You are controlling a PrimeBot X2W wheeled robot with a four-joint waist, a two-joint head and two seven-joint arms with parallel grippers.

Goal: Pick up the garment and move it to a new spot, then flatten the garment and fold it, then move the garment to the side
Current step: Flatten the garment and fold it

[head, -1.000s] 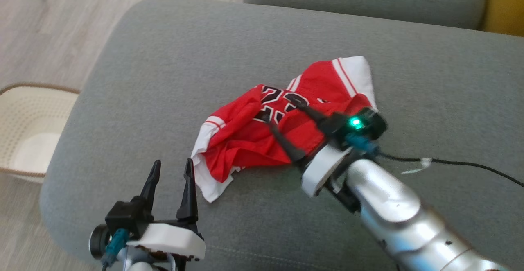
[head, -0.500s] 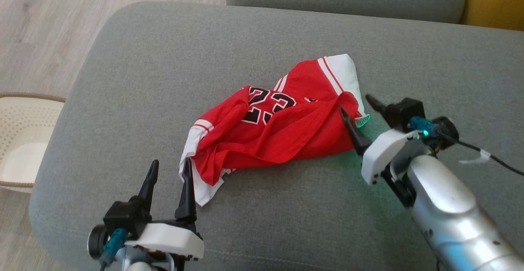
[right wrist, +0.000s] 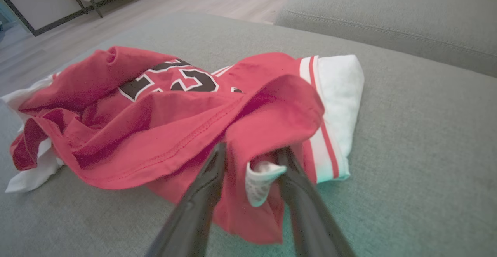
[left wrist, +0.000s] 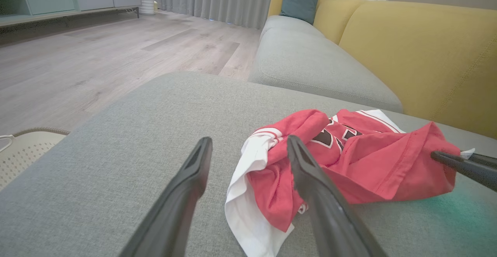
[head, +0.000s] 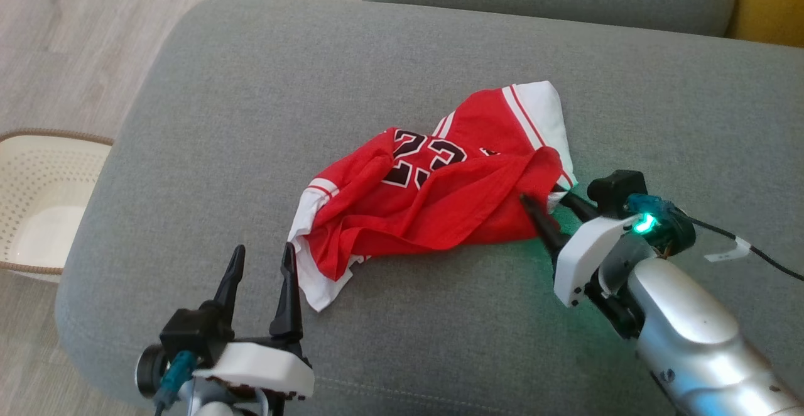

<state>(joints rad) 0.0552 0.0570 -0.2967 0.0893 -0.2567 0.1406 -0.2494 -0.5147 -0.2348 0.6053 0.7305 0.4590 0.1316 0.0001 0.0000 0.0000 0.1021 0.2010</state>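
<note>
At 3 o'clock on the shirt (head: 427, 215), right end effector (head: 541, 198) straddles a fold, jaws apart; left end effector (head: 264, 249) wide open, empty.

Garment (head: 433, 215) of thin matt red-and-white cloth, hems stitched, sofa seat (head: 251, 89) covered in coarse grey weave — matt, floor (head: 63, 26) laid in pale wood, basket (head: 44, 171) of perforated cream plastic, right forearm (head: 691, 334) finished glossy silver.

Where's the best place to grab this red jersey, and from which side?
The raised red fold at the jersey's right edge, by the white label, approached low from the robot's right. It stands up off the grey cushion, so fingers can straddle it; the right pincer sits with one finger either side.
</note>
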